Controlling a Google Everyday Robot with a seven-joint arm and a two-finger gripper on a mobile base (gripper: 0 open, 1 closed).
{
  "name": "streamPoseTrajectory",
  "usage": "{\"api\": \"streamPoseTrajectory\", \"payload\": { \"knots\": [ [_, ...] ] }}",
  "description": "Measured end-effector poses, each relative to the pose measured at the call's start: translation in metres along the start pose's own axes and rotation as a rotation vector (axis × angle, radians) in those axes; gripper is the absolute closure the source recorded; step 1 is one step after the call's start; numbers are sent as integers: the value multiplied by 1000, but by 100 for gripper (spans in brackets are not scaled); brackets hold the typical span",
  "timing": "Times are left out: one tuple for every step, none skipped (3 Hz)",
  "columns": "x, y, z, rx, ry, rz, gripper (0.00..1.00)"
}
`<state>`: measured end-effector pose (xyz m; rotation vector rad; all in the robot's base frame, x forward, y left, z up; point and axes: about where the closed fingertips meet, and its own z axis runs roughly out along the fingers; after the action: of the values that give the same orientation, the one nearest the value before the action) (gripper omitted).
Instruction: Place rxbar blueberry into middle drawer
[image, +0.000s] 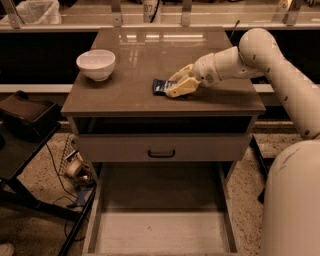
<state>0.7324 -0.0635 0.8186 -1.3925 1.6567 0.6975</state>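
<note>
A: Camera view, cabinet first. What is the top like?

B: Flat brown cabinet top, smooth and glossy, with pale light streaks reflected along its far edge. A round white bowl stands near the left edge. It has a plain glazed look and a thick rim.

A: And the bar?

B: The rxbar blueberry lies flat on the top, right of centre and well apart from the bowl. It is a small rectangle in a dark blue wrapper with some pale print. Its right end is hidden under the gripper.

A: Gripper state?

B: It is yellowish, hard plastic by the look of it, low on the top and touching the bar's right end. I cannot tell whether it is clamped on the bar or only resting against it. The arm behind it is white, rounded and matte, and comes in from the right.

A: Drawers?

B: Under the top is a dark open slot. Below that is a grey drawer front with a small black handle. Lower still, the middle drawer is pulled well out towards the camera. It is a wide shallow tray with low grey side walls and a plain pale floor (nearly as wide as the cabinet).

A: Surroundings?

B: The robot's white base bulks at lower right. A black stand is at left, with cables and a tape roll on the speckled floor.
</note>
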Motion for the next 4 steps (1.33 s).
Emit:
{"api": "streamPoseTrajectory", "payload": {
  "knots": [
    [0, 0, 0, 0, 0, 0, 100],
    [0, 0, 0, 0, 0, 0, 100],
    [0, 0, 0, 0, 0, 0, 100],
    [0, 0, 0, 0, 0, 0, 100]
  ]
}}
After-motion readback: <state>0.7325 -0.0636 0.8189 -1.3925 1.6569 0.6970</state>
